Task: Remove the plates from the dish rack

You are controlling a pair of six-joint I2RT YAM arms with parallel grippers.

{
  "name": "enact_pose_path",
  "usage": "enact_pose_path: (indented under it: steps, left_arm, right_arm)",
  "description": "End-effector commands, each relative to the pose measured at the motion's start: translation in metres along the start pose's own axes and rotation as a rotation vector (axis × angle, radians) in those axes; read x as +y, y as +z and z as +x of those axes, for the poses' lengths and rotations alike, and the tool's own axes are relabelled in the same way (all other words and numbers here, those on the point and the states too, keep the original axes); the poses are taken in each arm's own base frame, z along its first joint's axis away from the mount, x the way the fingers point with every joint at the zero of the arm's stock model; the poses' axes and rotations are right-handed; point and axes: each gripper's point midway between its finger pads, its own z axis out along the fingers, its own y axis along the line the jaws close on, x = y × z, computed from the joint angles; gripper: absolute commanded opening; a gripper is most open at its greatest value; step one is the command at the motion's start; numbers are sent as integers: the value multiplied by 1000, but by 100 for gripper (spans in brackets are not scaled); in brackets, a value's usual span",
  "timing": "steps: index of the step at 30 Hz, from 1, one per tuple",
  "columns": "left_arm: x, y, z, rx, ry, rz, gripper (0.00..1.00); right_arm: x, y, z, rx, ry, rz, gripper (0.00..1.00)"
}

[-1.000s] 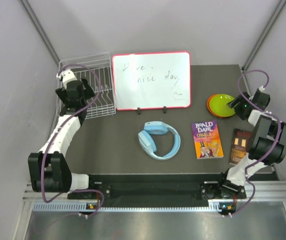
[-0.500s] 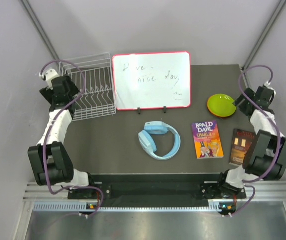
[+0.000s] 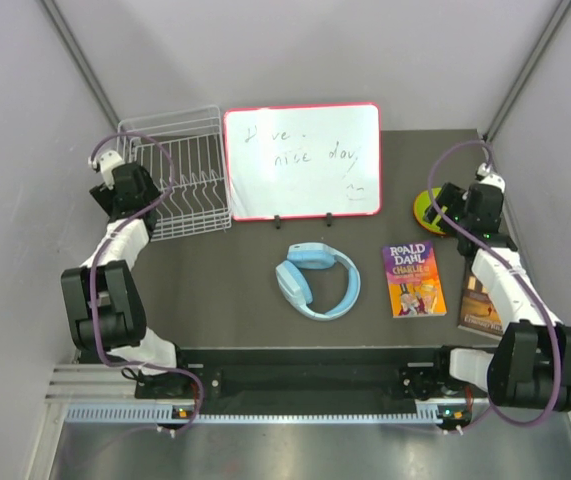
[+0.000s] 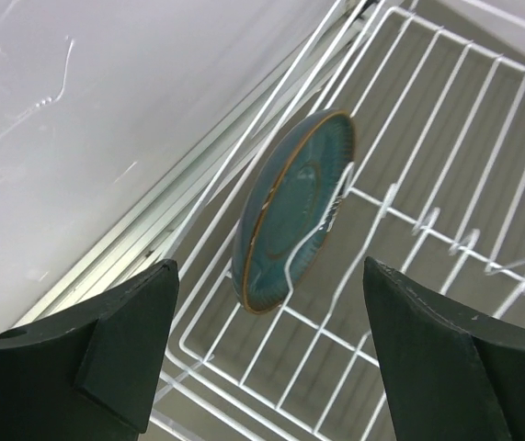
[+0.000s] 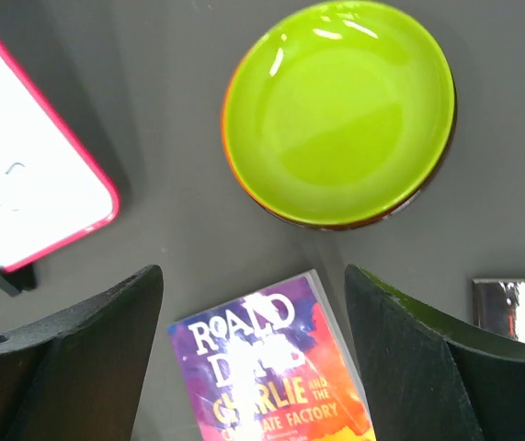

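Left pincer [image 4: 264, 317]: fingers apart, nothing between them. It sits at the side of the dish rack [image 3: 187, 205].

Teal plate [image 4: 291, 207]: the only plate we see in the rack. It stands on edge straight ahead of the left pincer, just beyond the fingertips, tilted and resting against a wire tine [image 4: 322, 230].

Handling, our judgement:
- It looks like glazed ceramic, so stiff, brittle and slick, with some weight for its size.
- We take it by the upper rim, one finger on each face, then lift straight up before any swing.
- A weak pinch could let it slip or rock.

In the way:
- The tine crosses the plate's near face.
- The rack's side wires run close on the pincer's left, with the enclosure wall just beyond them.

Right pincer [image 5: 253, 308]: fingers apart and empty, hovering over the table.
- Green plate [image 5: 340, 110]: ahead of it, lying on a darker plate [image 5: 336, 224] of which only the rim shows. We think this is a likely stack for the teal one.
- Roald Dahl book [image 5: 271, 377]: directly beneath it.
- Red-framed whiteboard [image 5: 23, 156]: off to its left.
- Dark book [image 5: 519, 312]: at its right.
- Blue headphones [image 3: 315, 280]: lie well apart from both pincers, mid-table
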Motion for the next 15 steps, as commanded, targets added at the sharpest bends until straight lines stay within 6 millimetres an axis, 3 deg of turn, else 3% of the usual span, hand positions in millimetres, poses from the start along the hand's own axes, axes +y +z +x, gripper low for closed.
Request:
enact_pose_path:
  steps: [1, 15]
  left_arm:
    - [5, 9, -16, -59, -36, -49, 86]
    - [7, 36, 17, -22, -38, -97, 79]
  right_arm:
    - [-7, -3, 4, -16, -46, 29, 80]
    - [-7, 12, 22, 39, -52, 7, 79]
